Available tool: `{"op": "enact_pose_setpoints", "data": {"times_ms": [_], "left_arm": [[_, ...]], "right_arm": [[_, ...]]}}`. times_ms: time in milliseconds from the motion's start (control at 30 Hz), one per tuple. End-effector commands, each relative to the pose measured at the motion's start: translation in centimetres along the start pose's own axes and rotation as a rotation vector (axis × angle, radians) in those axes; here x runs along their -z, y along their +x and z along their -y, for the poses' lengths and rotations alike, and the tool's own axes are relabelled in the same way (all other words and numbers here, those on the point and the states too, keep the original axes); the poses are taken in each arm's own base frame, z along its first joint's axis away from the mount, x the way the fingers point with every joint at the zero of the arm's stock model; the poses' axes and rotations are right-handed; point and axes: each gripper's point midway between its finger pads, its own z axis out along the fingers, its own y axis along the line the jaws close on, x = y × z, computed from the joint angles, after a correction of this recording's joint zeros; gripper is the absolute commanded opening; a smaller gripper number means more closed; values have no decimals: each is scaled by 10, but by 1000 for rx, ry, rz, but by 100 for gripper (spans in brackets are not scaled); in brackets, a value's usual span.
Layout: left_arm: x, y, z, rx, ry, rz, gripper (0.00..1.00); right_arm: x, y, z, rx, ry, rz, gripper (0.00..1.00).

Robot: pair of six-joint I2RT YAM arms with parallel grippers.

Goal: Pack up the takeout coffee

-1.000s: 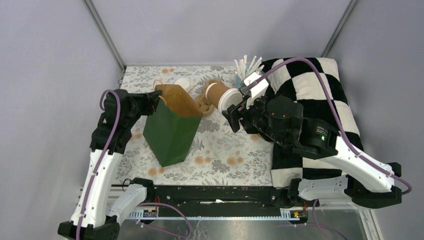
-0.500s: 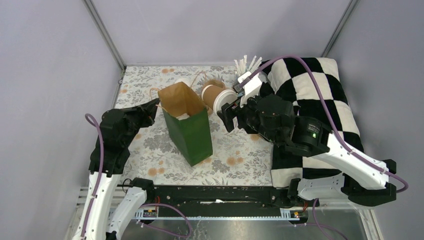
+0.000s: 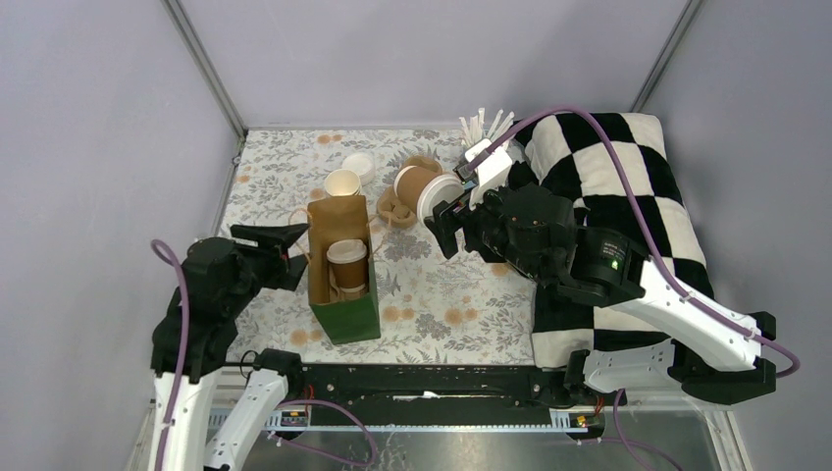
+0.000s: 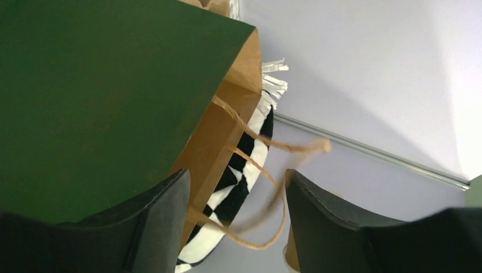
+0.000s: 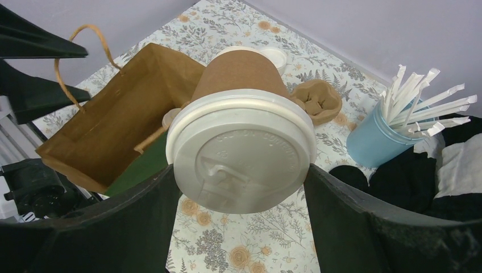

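Note:
One takeout coffee cup [image 5: 241, 85], tan with a white lid [image 5: 241, 156], lies on its side in my right gripper [image 5: 241, 170], which is shut on the lid rim. In the top view that gripper [image 3: 446, 208] hovers right of the green paper bag [image 3: 345, 314]. The bag stands upright and open, with a tan cup [image 3: 346, 260] inside. A lidless cup [image 3: 342, 183] and a loose white lid [image 3: 358, 164] sit behind the bag. My left gripper [image 3: 294, 250] is open at the bag's left side. The bag's twine handle [image 4: 267, 239] hangs loose between its fingers.
A brown pulp cup carrier [image 3: 400, 208] lies behind the held cup. A light-blue cup of white straws [image 5: 372, 139] stands at the back, beside a black-and-white checked cloth [image 3: 628, 186] that covers the right side. Grey walls close in the floral tabletop [image 3: 442, 294].
My left gripper has opened and let go of the bag handle, drawing back toward the near left. The bag went from tilted to upright. My right gripper, with its cup, shifted slightly left.

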Motion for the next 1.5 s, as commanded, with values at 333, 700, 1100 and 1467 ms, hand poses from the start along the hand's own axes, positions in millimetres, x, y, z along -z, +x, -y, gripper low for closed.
{"op": "enact_pose_setpoints", "data": {"times_ms": [333, 700, 1100, 1467], "left_arm": [[53, -68, 84, -981, -196, 301, 92], [-54, -60, 68, -1217, -454, -44, 94], [-55, -46, 4, -1191, -548, -240, 76], [-80, -60, -17, -1202, -620, -215, 40]], "right_arm": [[3, -17, 4, 10, 20, 45, 42], [6, -23, 5, 25, 10, 52, 41], [6, -22, 9, 61, 26, 48, 42], [2, -19, 7, 100, 20, 41, 43]]}}
